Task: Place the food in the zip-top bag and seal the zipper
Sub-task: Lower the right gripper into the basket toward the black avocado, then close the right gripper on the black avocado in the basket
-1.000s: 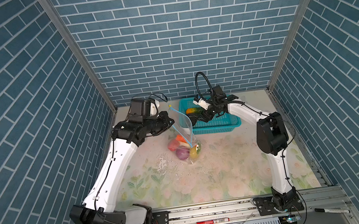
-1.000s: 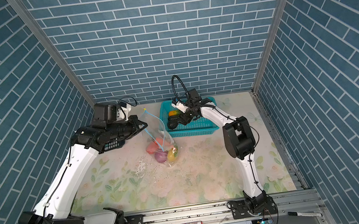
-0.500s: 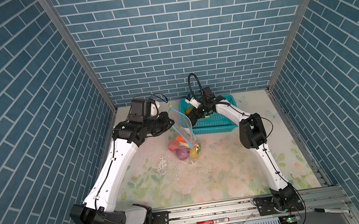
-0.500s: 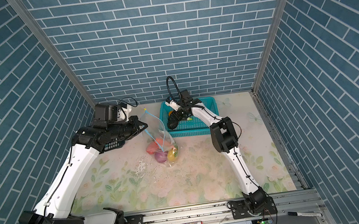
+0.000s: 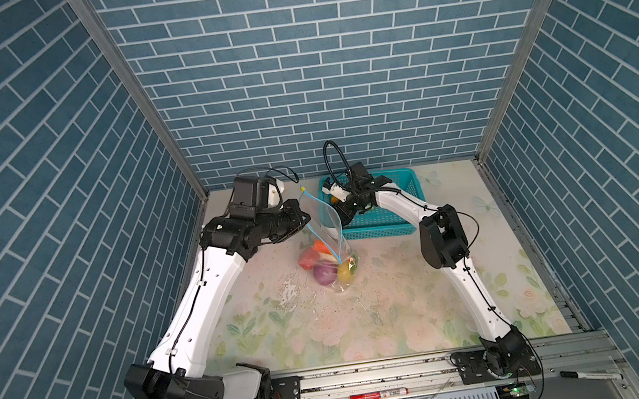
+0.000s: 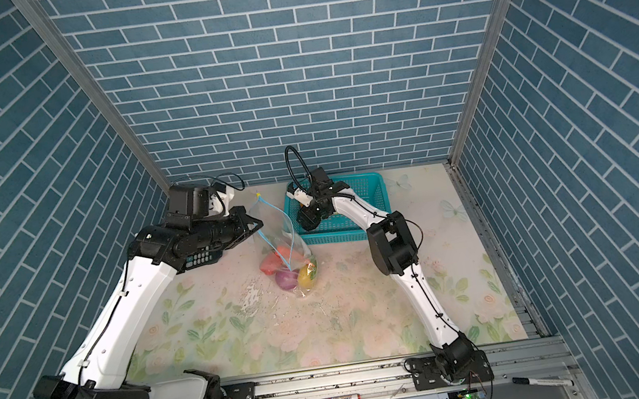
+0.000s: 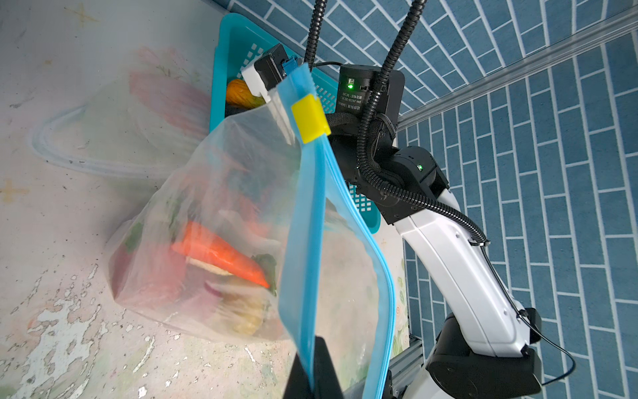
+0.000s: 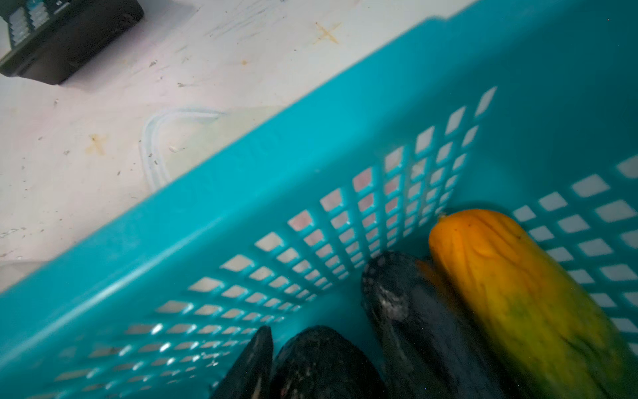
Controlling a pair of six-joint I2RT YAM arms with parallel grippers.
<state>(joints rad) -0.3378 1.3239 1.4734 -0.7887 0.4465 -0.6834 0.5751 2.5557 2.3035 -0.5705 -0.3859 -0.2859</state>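
Observation:
My left gripper (image 7: 312, 359) is shut on the light-blue zipper (image 7: 307, 221) and holds the zip-top bag (image 5: 328, 228) up by one lip, mouth gaping. The yellow slider (image 7: 310, 119) sits at the strip's far end. In the bag lie a carrot (image 7: 221, 254), a purple onion (image 5: 324, 274), a yellow fruit (image 5: 344, 273) and a red piece (image 5: 308, 258). My right gripper (image 8: 310, 349) is down in the teal basket (image 8: 310, 155), beside the dark eggplant (image 8: 421, 338) and the orange-green cucumber-like piece (image 8: 511, 286). Two fingers show, apart, one on each side of a dark rounded shape.
The basket (image 5: 391, 187) stands at the back, just right of the raised bag. A red marker (image 5: 379, 395) and a black pen (image 5: 588, 375) lie on the front rail. Brick-patterned walls close in three sides.
My right gripper has slid left along the basket to the end nearest the bag and dipped lower. The left gripper and the bag have stayed put.

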